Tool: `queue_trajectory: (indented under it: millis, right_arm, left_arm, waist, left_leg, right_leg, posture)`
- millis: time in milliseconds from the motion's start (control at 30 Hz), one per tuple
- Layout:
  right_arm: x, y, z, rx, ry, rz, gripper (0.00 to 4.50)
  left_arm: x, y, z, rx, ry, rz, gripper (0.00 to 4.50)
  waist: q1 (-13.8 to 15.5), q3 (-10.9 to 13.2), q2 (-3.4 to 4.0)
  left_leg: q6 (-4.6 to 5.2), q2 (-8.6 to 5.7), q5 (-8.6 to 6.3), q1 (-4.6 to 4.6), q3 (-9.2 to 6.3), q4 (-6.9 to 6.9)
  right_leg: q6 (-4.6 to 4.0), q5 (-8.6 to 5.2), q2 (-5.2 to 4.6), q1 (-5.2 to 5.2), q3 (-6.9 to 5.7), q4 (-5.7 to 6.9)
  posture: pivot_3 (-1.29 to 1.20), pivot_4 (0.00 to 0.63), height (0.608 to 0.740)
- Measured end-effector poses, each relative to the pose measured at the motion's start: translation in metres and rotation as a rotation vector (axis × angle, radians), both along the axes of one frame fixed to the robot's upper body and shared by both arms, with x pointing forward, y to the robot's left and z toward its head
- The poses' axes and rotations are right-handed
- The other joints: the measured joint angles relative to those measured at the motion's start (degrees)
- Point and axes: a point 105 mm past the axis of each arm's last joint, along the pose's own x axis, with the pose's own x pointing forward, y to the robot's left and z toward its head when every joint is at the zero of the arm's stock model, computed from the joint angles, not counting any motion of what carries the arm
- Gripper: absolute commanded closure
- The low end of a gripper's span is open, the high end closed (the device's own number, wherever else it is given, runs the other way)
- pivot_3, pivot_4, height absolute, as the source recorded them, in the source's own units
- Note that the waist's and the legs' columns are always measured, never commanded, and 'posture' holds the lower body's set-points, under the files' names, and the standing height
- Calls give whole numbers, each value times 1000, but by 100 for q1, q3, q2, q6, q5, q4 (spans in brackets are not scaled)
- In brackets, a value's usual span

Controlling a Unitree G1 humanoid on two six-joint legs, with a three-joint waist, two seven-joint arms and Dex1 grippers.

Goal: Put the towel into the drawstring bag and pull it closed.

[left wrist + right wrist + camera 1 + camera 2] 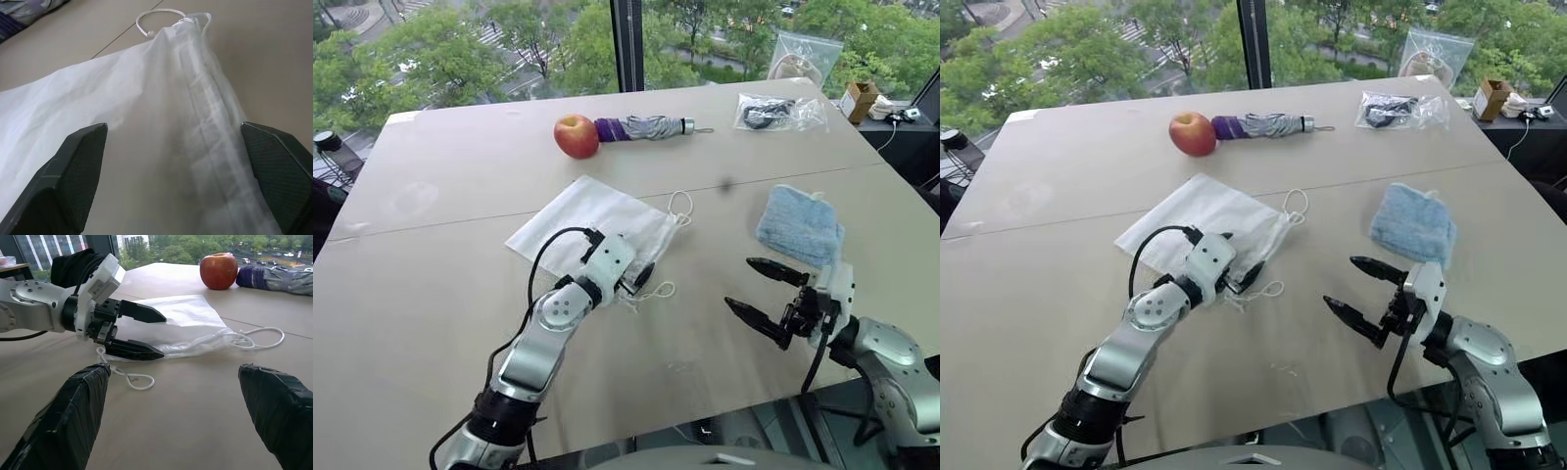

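Both grippers hover low over the table (431,294), jaws spread wide and empty. Left gripper (139,330) reaches level over the drawstring bag (592,220), whose corded edge lies between its fingers. Right gripper (766,291) points leftward; the towel (798,227) lies beside it on the far side, its near edge partly hidden.

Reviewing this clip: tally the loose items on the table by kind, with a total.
Drawstring bag: 1
Towel: 1
Apple: 1
Folded umbrella: 1
Clear plastic bags: 2, one lying flat with dark contents, one standing at the far edge
Small cardboard box, just off the far right corner: 1
Total: 7
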Motion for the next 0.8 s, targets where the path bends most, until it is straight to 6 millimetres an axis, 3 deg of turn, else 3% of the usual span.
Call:
queue_trajectory:
  millis: [133, 233, 333, 633, 800]
  right_arm:
    - [0, 0, 0, 0, -10, -15, 0]
    - [0, 0, 0, -5, -17, -18, 0]
    - [1, 0, 1, -10, -26, -18, 0]
    - [3, -3, 5, -19, -43, -28, 0]
    - [13, -8, 15, -14, -88, -72, 0]
  left_arm:
    - [-4, 2, -5, -54, 37, 31, 1517]
    - [-5, 2, -8, -101, 66, 49, 3206]
    - [-4, 6, -10, -122, 78, 69, 4445]
    - [-6, 14, -8, -249, 116, 5, 4445]
    - [-14, 22, 25, -410, 35, -93, 4445]
  waist:
    - [-5, -1, 0]
    - [-1, -1, 0]
    - [-5, -1, 1]
    - [-1, -2, 2]
    - [1, 0, -1]
  left_leg:
    - [0, 1, 0, 4, 2, 4]
    - [0, -1, 0, 5, 5, 6]
    - [0, -3, 0, 9, 5, 6]
    - [0, -2, 0, 5, 5, 7]
    - [0, 0, 0, -1, 6, 7]
  right_leg:
    - [8, -4, 0, 1, 3, 5]
    - [9, -4, 2, 1, 1, 10]
    - [8, -4, 6, 1, 1, 16]
    - [3, -3, 10, -5, -1, 24]
    - [-2, 0, 6, -10, 2, 22]
  posture:
    - [0, 150, 740]
    - [0, 150, 740]
    - [0, 150, 740]
    - [0, 150, 740]
    - [0, 150, 740]
